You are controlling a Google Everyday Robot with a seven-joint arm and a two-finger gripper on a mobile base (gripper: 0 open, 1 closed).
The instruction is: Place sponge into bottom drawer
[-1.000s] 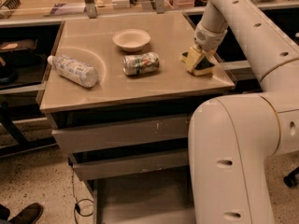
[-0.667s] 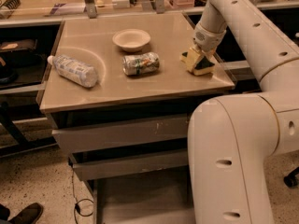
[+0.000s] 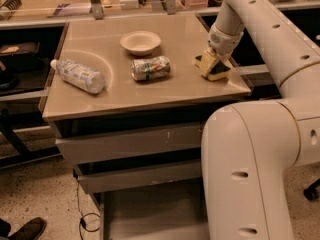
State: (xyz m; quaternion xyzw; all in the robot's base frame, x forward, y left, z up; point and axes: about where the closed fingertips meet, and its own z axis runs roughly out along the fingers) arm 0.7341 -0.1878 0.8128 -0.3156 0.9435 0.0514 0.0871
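The sponge (image 3: 214,69), yellow foam with a dark green layer, sits tilted near the right edge of the tan cabinet top (image 3: 175,86). My gripper (image 3: 212,63) comes down from the white arm right onto the sponge and covers its upper part. The bottom drawer (image 3: 150,211) is pulled out below the cabinet, a shallow grey tray with a bare floor; its right part is hidden behind my arm's big white link (image 3: 250,174).
A crushed can (image 3: 150,68), a white bowl (image 3: 140,42) and a plastic bottle (image 3: 78,75) lying on its side rest on the top. Two grey drawer fronts (image 3: 130,144) sit above the open tray. A cable (image 3: 82,219) lies on the floor.
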